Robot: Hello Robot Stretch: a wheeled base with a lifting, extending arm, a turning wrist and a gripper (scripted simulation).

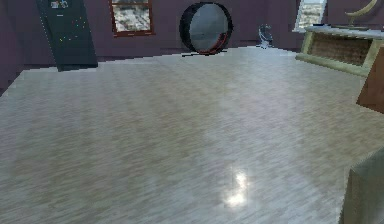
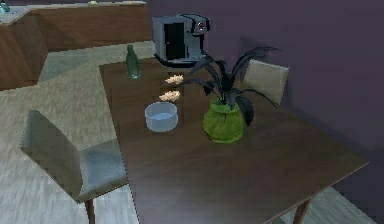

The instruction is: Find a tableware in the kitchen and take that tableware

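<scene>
1. The arm's pose and the pincer's state cannot be told from these views.
2. In the arm side view there is one dark wooden tabletop (image 2: 250, 180), running from the near right corner away toward the upper left.
3. One bowl (image 2: 162, 117), pale grey-blue and upright, stands on the tabletop around its middle. This is the tableware the task asks for.
4. One potted plant (image 2: 225, 122) stands right of the bowl, near it but apart. It has a round green pot and long dark leaves that spread wide.
5. Two small tan pieces lie beyond the bowl, one (image 2: 169, 96) close to it and the other (image 2: 174, 79) a little farther out. What they are cannot be told.
6. One green bottle (image 2: 133, 62) stands upright near the tabletop's far left edge.
7. One white-and-black box (image 2: 170, 40) stands at the tabletop's far end, with a small dark part at its right side.
8. There are two chairs. One (image 2: 75, 160) stands at the tabletop's left side with its pale back toward the camera. The other (image 2: 267, 80) stands on the far right side, behind the plant's leaves.
9. One brown counter (image 2: 70, 25) runs along the upper left, well apart from the tabletop.
10. The forward view shows a broad wood-grain floor (image 1: 150, 130). Against the far wall are one dark door (image 1: 68, 35), one framed window (image 1: 132, 17) and one round black-rimmed hoop (image 1: 205, 28) standing on the floor.
11. One low pale shelf unit (image 1: 340, 52) stands at the forward view's right.
</scene>
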